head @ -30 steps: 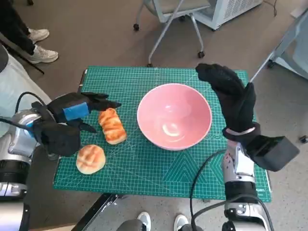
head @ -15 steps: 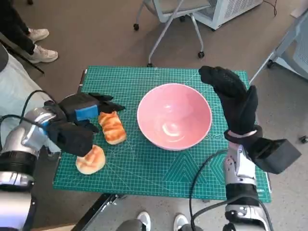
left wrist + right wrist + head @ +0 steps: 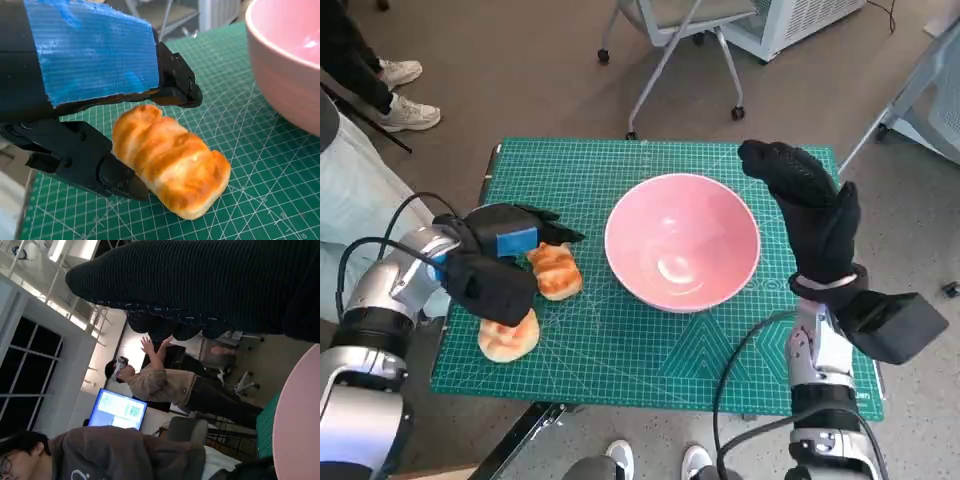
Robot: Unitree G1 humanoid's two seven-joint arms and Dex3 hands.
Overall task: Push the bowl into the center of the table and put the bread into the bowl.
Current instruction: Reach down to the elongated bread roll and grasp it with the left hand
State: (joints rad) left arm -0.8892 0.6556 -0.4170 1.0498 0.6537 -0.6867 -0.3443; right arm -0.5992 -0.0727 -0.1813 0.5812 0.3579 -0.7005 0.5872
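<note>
Left hand now nearer, seemingly astride bread.

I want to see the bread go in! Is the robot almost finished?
Not yet. The pink bowl already sits near the middle of the green mat, so the pushing looks done. The left hand now has its fingers on either side of the long bread, which lies on the mat, not lifted. The round bread is also outside the bowl. The right hand hovers open beside the bowl.

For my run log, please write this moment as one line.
left hand: fingers around long bread | right hand: raised beside bowl | round bread: on mat
</note>
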